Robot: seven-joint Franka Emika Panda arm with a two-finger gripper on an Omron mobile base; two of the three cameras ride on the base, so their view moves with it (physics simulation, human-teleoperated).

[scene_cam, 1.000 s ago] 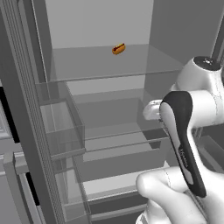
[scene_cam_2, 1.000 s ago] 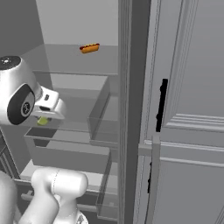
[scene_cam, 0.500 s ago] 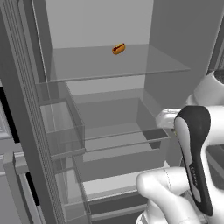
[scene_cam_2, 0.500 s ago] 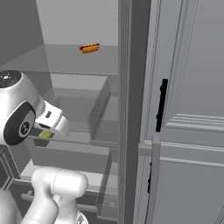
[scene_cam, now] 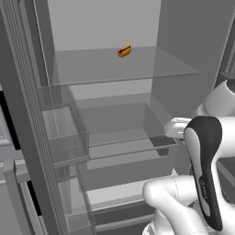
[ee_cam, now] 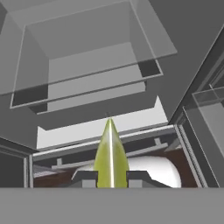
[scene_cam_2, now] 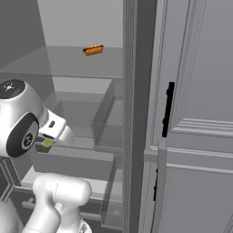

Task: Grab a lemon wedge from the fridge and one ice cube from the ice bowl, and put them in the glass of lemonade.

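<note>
Grey kitchen, rendered. Fridge [scene_cam: 105, 114] open, pale shelves and clear bins showing; panelled cabinet [scene_cam_2: 200, 136] with black handle stands just right of it. White arm [scene_cam: 202, 179] is bent in front of the lower shelves. Hot dog [scene_cam: 124, 51] sits alone on the upper shelf, well above the hand.

Gripper [ee_cam: 111, 178]: jaws drawn in narrow, clamped on the lemon wedge [ee_cam: 111, 155], one fingertip at each flank. In the right base view the wedge [scene_cam_2: 47, 143] shows as a yellow-green speck under the wrist, in front of the clear drawer [scene_cam_2: 75, 159].

Step in hand, as judged: carry the wedge out of the fridge toward the lemonade.
- Keep the pinch steady; the slice is thin and would likely slip if the jaws ease.
- Back straight out, low, clear of the drawer front and door bins before swinging.
- Elbow is well clear of the fridge's right wall; turn only once outside.

Wedge, in the hand view: slim crescent seen edge-on, yellow-green with a pale line along the middle, tapering to a point away from the fingers. Glossy. Its base is hidden between the tips.
</note>
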